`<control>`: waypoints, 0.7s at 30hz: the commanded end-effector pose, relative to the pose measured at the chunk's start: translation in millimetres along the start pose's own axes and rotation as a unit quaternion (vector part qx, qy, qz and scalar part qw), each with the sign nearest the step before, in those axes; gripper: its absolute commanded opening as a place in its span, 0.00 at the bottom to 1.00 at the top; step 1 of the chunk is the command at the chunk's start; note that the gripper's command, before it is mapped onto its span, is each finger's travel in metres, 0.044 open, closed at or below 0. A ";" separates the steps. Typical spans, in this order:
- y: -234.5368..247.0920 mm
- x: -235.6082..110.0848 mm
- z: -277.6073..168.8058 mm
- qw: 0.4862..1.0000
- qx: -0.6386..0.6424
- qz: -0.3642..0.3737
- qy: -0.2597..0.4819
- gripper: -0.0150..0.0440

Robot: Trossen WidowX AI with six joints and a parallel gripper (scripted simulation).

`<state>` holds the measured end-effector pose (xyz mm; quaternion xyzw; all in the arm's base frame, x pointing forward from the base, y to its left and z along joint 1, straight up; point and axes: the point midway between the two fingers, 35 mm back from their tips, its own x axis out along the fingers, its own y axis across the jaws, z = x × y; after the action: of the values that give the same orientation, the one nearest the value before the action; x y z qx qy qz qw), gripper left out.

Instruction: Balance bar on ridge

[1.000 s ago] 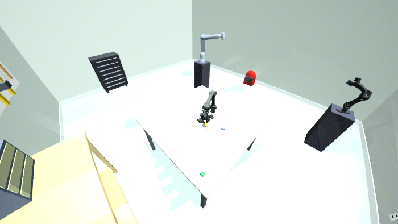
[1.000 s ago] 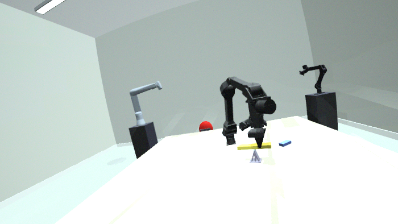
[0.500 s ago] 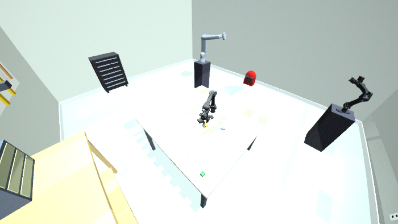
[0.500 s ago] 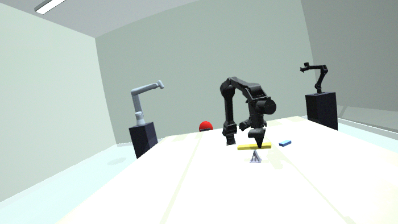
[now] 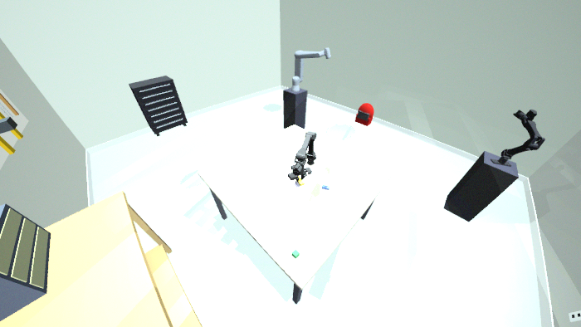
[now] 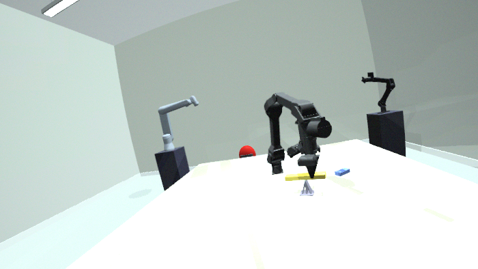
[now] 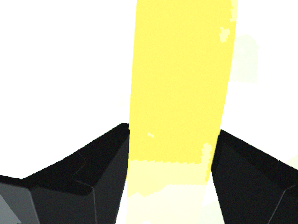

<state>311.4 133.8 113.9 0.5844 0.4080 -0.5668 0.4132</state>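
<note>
So the dark parallel-jaw gripper (image 6: 311, 176) is clamped on the flat yellow bar (image 6: 304, 176), gripping it a bit right of the middle. The bar hangs roughly level right under the gripper, above the small grey wedge-shaped ridge (image 6: 306, 188) on the white desk (image 6: 239, 218). There's a small blue block (image 6: 342, 171) off to the gripper's right.

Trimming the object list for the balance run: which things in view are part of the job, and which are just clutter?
Part of the job:
- yellow bar, held in the gripper above the ridge
- grey ridge, on the table

Lying about:
- blue block, on the table
- green cube, near the table's edge
- red helmet-like object, on the floor
- two other arms on pedestals
</note>
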 end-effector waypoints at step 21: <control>0.0 2.2 -0.2 1.000 0.000 0.000 0.001 0.25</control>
<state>311.4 133.8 112.1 0.5845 0.4080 -0.5668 0.4132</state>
